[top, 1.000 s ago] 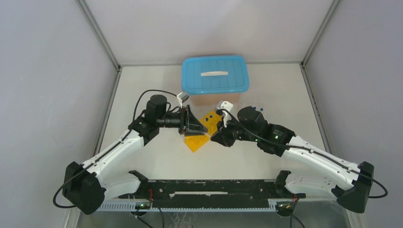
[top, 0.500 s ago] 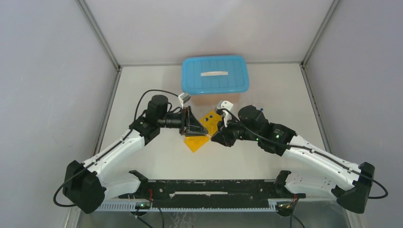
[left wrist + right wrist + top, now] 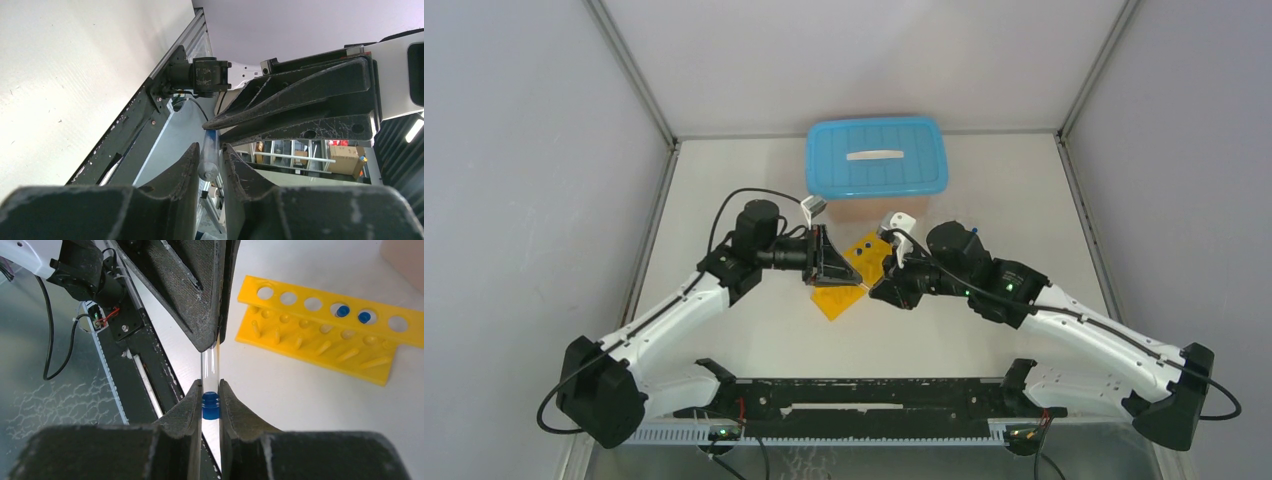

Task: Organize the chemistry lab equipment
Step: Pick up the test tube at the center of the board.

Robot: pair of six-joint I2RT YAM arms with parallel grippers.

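One blue-capped tube (image 3: 210, 365) is being clamped at both ends — cap end by the right gripper (image 3: 210, 390), clear end by the left gripper (image 3: 210, 152).

Your left arm (image 3: 669, 305) and right arm (image 3: 1092, 325) show white shells, black joints, looping black cables (image 3: 759, 191), and scuffed black fingers (image 3: 172, 175).

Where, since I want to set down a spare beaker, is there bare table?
Bare table lies left of the blue-lidded box, right of it, and between the yellow rack and the black rail. Crowded: the middle, where the left gripper and right gripper hold one tube.
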